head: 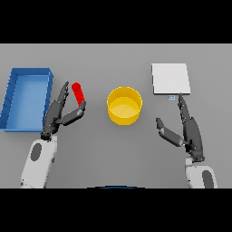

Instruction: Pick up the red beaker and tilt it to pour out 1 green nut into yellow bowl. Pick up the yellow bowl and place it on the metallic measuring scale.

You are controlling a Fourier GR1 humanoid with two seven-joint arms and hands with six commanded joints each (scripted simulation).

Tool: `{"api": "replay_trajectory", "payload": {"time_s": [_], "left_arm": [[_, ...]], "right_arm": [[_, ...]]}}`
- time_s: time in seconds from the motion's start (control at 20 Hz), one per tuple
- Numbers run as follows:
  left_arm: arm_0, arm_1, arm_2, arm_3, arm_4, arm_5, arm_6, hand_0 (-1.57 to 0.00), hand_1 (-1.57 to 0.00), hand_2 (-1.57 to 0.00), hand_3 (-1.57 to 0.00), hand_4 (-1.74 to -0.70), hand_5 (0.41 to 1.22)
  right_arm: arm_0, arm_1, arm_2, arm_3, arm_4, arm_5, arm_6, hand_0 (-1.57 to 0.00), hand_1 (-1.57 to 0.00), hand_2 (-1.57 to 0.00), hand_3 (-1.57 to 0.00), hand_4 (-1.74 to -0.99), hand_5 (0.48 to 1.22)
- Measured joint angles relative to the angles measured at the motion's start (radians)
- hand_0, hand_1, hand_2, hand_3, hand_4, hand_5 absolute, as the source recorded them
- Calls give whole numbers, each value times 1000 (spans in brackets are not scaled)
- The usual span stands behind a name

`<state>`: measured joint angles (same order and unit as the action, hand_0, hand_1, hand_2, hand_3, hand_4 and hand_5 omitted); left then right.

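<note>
At the centre of the grey table [113, 154], the yellow bowl [124, 105] is seen standing upright. The red beaker [78, 93] is placed at its nine o'clock, upright, between the extended fingers and thumb of the left hand [58, 113], whose thumb tip is shown touching the beaker's lower end; a firm grasp cannot be told. The blue tray [28, 81] is set further out at nine o'clock. The metallic measuring scale [170, 78] is positioned at the bowl's two o'clock, with the right hand [189, 129] held released just below it, fingers straight.
</note>
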<state>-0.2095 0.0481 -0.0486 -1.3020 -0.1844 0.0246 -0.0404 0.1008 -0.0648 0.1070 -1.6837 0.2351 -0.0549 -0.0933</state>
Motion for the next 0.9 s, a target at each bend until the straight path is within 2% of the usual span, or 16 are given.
{"api": "replay_trajectory", "payload": {"time_s": [0.2, 0.25, 0.4, 0.45, 0.55, 0.6, 0.75, 0.85, 0.9], "left_arm": [[-76, -9, 22, 93, 7, 4, -17, 1, 1, 1, 1, -1287, 685], [-97, -16, 23, 124, 0, 14, -14, 1, 1, 1, 1, -1292, 688], [-159, -7, 32, 194, -13, 18, -32, 1, 1, 1, 1, -1297, 690], [-180, -11, 35, 220, -19, 28, -17, 1, 1, 1, 1, -1293, 686], [-206, -14, 40, 255, -17, 23, -30, 1, 1, 1, 1, -1289, 683], [-217, -13, 43, 262, -15, 21, -29, 1, 1, 1, 1, -1289, 683], [-248, -10, 61, 296, -3, 20, -32, 1, 1, 1, 1, -1309, 688], [-257, -11, 72, 320, 10, 8, -77, 1, 1, 1, 1, -1329, 695], [-270, -23, 74, 337, 12, 13, -79, 1, 1, 1, 1, -1335, 698]], "right_arm": [[-18, 7, 1, 15, 8, -9, 0, 1, 1, 1, 1, -1269, 638], [-10, 8, 10, -4, 12, -7, -8, 1, 1, 1, 1, -1267, 640], [-13, -8, -9, -1, -3, -1, 11, 1, 1, 1, 1, -1271, 646], [-2, -5, -1, -13, -1, 3, -6, 1, 1, 1, 1, -1267, 644], [-6, 6, 3, -5, -6, 6, 13, 1, 1, 1, 1, -1269, 642], [2, 6, 2, -6, -8, 6, -2, 1, 1, 1, 1, -1268, 641], [-8, -3, -9, -3, -12, 4, 14, 1, 1, 1, 1, -1269, 640], [-15, -5, -9, 9, -6, 1, 10, 1, 1, 1, 1, -1264, 640], [-4, 3, 0, 1, 2, -3, 4, 1, 1, 1, 1, -1263, 640]]}}
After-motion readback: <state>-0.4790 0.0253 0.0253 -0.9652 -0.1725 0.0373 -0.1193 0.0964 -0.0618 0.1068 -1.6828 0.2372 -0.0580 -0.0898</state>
